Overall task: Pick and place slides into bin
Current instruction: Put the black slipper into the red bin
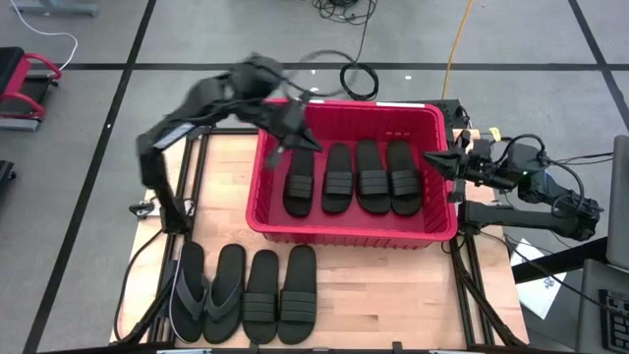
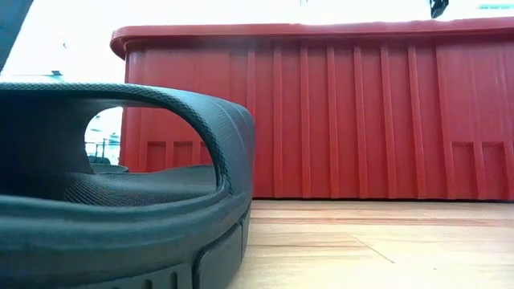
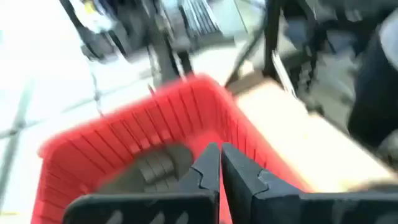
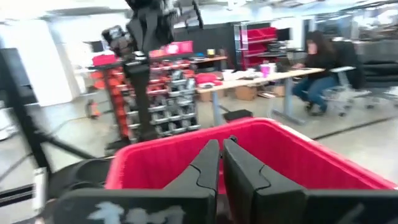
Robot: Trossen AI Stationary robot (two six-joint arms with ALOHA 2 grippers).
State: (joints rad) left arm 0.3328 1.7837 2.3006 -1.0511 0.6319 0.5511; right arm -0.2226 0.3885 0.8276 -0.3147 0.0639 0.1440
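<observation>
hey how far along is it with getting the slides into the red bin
About halfway. Four slides already lie side by side inside the red bin. Nothing is in hand: the left gripper is shut and empty above the bin's left end, and the right gripper waits shut at the bin's right rim. Four more sandals are left in a row on the table in front of the bin.

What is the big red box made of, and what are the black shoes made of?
The bin looks like hard plastic: an even red, slightly shiny, with moulded ribs and slots in its walls. The slides look like rubber or soft foam, though the look alone can't settle which: matte black, with thick bendy-looking bands and a bumpy footbed in the low view. The table looks like pale wood with visible grain.
</observation>
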